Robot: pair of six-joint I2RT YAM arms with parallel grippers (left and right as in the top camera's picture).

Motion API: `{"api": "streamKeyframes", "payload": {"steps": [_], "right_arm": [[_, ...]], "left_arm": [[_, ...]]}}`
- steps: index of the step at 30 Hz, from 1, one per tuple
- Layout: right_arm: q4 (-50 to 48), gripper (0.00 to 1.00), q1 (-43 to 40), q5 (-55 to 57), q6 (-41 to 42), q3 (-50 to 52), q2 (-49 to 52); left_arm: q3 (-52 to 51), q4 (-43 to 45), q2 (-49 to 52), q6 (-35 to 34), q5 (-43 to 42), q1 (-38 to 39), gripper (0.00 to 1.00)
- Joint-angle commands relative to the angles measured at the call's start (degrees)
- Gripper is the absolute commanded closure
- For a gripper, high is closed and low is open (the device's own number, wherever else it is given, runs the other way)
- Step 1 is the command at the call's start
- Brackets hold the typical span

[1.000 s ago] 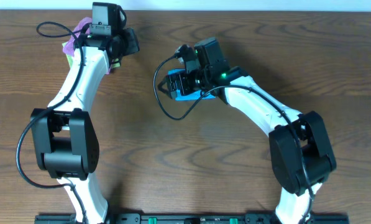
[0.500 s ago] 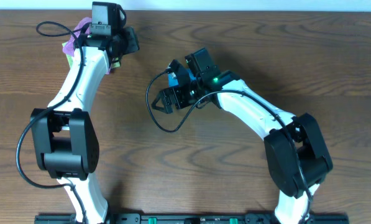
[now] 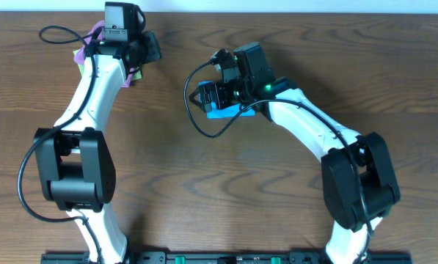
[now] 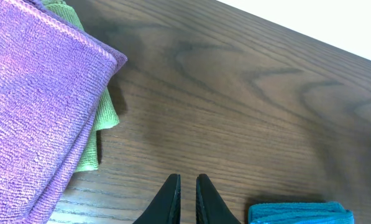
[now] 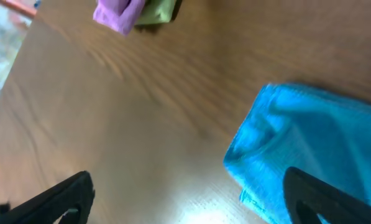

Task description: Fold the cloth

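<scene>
The cloth point(image 3: 220, 111) lies bunched small at upper centre of the counter point(image 3: 204, 191), right fingers point(image 5: 334, 199) spread over its edge, left fingers point(image 4: 171, 200) pressed together, empty. Likely lining up a grasp: next, pinch one edge cleanly

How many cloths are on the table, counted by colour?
Purple cloth: 1
Light green cloth: 1
Blue cloth: 1
Total: 3
</scene>
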State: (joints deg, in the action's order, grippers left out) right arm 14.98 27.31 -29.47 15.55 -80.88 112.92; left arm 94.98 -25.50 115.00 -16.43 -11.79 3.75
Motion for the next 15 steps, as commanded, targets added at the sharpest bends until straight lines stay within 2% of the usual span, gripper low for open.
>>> {"api": "streamKeyframes", "payload": {"steps": [1, 5, 15], "right_arm": [[-1.6, 0.08, -0.2, 2.1, 2.7, -1.0, 2.5], [-2.3, 0.13, -0.2, 2.1, 4.2, -1.0, 5.2], [-2.2, 0.14, 0.2, 0.1, 5.2, -1.0, 8.6]], "left_arm": [[1.7, 0.0, -1.8, 1.0, 0.4, -0.4, 0.89], [1.7, 0.0, -1.8, 1.0, 0.4, -0.4, 0.89], [1.7, 0.0, -1.8, 1.0, 0.4, -0.4, 0.89]]}}
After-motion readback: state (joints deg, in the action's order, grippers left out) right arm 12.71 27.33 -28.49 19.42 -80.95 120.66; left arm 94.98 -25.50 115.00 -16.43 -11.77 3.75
